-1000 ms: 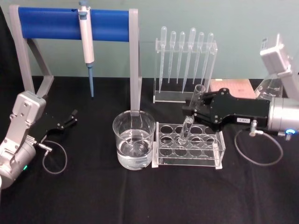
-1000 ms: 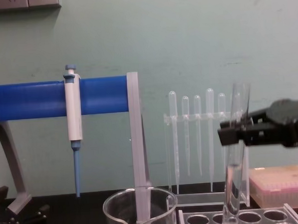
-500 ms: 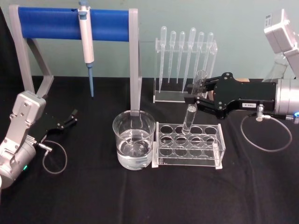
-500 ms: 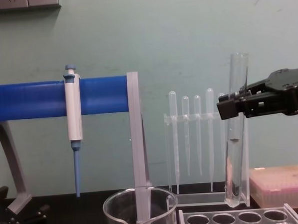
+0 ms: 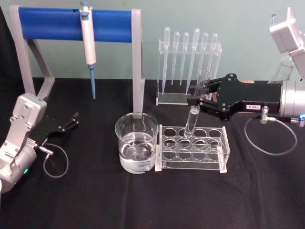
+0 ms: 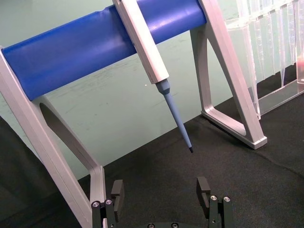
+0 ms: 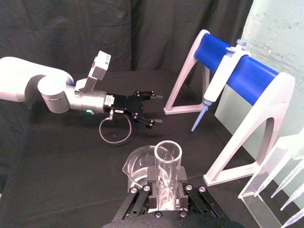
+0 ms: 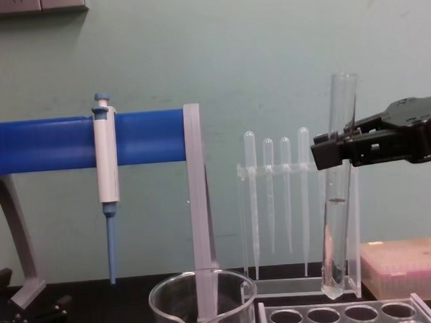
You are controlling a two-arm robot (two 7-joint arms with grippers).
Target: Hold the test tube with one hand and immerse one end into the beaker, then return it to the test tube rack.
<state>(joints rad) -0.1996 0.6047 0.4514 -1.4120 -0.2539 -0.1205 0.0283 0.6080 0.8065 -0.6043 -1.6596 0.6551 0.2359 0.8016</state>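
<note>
Glass test tube (image 5: 193, 119) clamped in right gripper (image 5: 199, 100) jaws above rack (image 5: 190, 165), beaker (image 5: 124, 143) beside; left gripper (image 5: 72, 120) parked, splayed.

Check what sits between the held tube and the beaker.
Just the rack's left end, below the tube's bottom; the chest view shows bare air between tube and beaker rim. The right pincer grips the tube.

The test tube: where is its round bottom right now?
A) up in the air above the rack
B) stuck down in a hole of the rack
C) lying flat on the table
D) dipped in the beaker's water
A: the right tool holds the test tube upright, its round bottom hanging free just above the holes of the rack, beside the beaker, not in it.
</note>
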